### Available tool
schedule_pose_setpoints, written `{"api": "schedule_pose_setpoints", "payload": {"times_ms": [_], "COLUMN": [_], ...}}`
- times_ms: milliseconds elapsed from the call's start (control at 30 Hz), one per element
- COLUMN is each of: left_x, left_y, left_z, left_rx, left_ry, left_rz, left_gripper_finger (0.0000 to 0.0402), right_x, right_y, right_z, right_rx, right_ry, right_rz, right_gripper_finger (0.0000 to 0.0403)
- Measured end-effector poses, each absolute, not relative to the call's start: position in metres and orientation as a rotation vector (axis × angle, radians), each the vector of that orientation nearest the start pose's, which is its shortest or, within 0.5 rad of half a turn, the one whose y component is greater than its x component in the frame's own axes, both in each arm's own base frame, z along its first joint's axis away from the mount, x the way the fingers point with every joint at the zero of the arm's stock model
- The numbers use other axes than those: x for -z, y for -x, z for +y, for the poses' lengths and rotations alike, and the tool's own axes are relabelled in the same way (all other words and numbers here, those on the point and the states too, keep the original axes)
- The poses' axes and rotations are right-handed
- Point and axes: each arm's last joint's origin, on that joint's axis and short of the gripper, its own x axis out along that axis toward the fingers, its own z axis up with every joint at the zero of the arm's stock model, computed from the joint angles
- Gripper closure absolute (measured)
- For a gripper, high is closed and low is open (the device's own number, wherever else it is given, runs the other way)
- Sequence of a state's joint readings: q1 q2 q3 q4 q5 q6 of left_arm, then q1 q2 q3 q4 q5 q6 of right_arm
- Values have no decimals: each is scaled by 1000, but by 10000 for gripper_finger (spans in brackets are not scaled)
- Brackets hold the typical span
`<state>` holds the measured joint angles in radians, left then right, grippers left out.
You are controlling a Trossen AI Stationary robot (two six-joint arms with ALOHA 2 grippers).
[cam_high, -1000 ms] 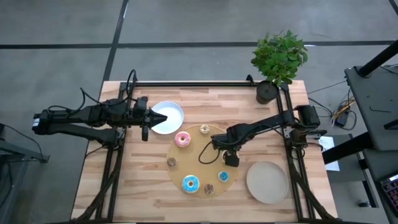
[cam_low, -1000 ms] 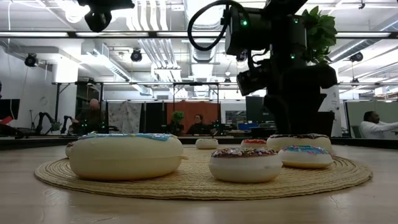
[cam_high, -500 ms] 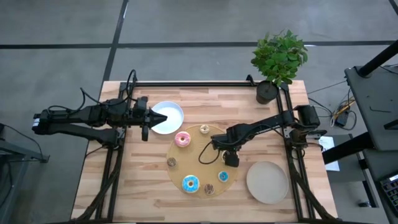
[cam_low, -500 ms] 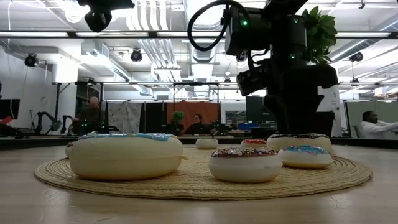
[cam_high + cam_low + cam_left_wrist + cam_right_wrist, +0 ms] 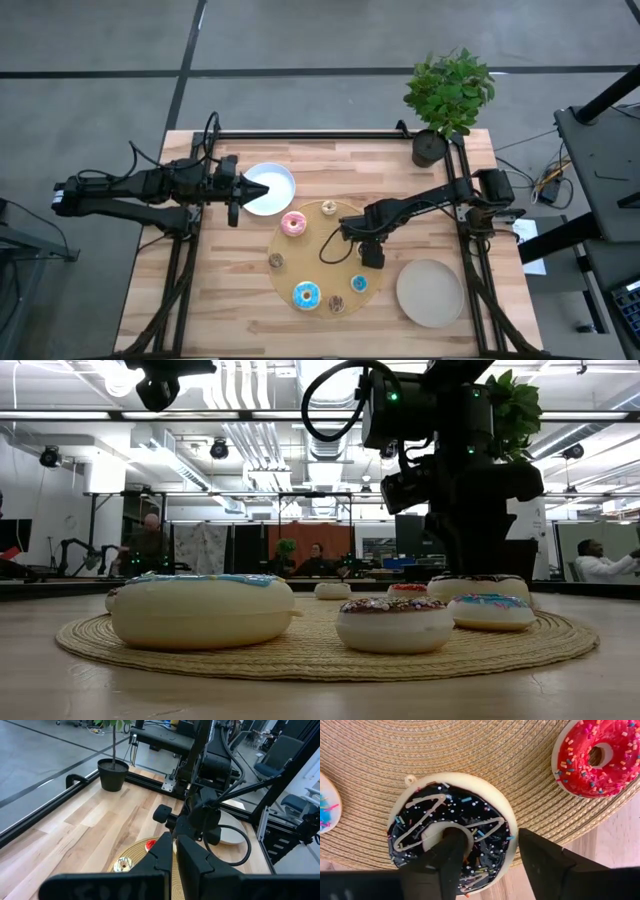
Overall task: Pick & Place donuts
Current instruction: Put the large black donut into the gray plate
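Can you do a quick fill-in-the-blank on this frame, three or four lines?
1. The right gripper straddles the rim of the ____-iced donut.
2. The donuts lie on a round woven ____.
3. The left gripper hovers at the ____ plate's rim.
4. Beside the straddled donut lies a ____ one with sprinkles.

Missing: chocolate; mat; white; red

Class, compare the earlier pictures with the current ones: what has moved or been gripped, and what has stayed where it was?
The right gripper has begun closing on the chocolate donut at the woven mat's right edge; one finger sits in the donut's hole, the other outside its rim. The donut has not been lifted. The left gripper, shut over the white plate, and the other donuts stayed put.
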<state>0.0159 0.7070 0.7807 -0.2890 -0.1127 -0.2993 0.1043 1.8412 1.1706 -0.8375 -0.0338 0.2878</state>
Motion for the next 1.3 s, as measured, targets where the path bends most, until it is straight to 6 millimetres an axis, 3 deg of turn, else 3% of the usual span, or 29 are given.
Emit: {"api": "schedule_pose_setpoints", "payload": {"times_ms": [500,967,1300], "left_x": [-332,-332,-332], "left_y": [-153,-153,-153], "left_z": [6,6,6], "left_rx": [-160,-159,-159], "left_ry": [287,287,287], "left_rz": [194,195,195], "left_gripper_finger": [402,402,402], "right_x": [-157,-169,-198], "right_y": [-324,-323,-324], "right_z": [35,35,39], "right_rx": [107,96,34], "right_ry": [-177,-186,-252], "right_rz": [1511,1498,1570], "right_gripper_finger": [301,343,344]}}
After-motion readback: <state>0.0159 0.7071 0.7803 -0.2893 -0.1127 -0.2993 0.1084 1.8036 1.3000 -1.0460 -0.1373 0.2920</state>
